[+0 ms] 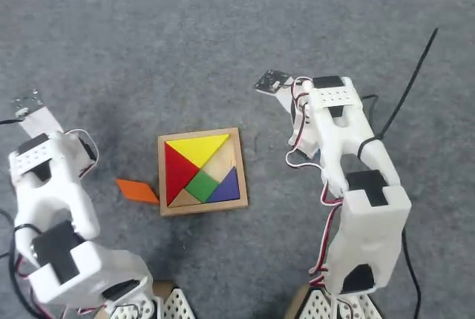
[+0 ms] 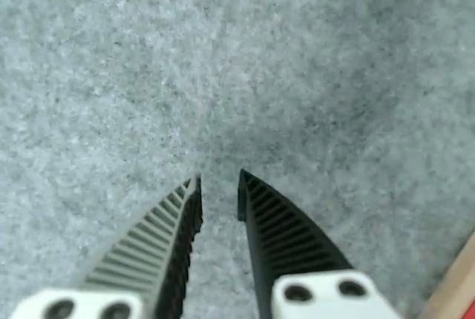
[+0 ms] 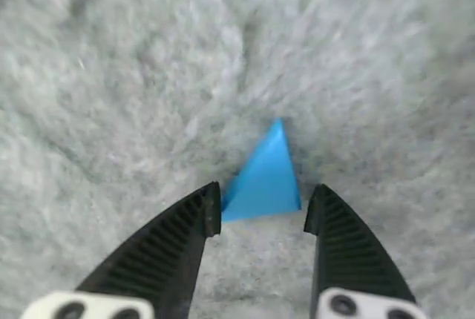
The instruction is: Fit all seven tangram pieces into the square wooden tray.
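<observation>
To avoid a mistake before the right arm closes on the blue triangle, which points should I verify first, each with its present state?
1. Right gripper open: ok.
2. Blue triangle between its fingertips: ok, flat on the carpet.
3. Free space in the wooden tray: ok, bare wood shows.
4. Left gripper out of the way: ok, over carpet, empty.
5. Gap fits the triangle: cannot tell.
6. Orange piece placed: not ok, outside the tray.

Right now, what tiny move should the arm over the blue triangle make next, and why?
Probably close the right end effector on the light blue triangle. Its open fingers already sit on either side of the piece, which lies flat on the grey carpet, outside the square wooden tray.
</observation>
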`<control>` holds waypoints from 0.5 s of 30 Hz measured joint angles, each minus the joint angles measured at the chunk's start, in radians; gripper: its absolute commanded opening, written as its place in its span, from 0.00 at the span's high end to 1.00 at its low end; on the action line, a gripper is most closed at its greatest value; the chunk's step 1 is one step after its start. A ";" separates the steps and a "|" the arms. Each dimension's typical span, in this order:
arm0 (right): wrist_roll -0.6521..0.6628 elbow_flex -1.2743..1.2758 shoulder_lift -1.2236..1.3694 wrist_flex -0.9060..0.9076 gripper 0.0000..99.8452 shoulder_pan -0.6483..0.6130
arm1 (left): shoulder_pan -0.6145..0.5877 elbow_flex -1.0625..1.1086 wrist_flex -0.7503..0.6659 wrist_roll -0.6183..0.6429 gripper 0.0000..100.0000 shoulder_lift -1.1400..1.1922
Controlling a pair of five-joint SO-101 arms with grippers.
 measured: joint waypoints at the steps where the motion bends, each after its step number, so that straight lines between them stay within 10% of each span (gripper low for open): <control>1: 0.000 0.000 0.000 -0.003 0.94 0.009 | 0.000 0.000 0.000 0.000 0.92 0.000; 15: -0.003 -0.009 0.006 -0.018 0.97 0.071 | 0.000 0.000 0.000 -0.008 0.92 0.000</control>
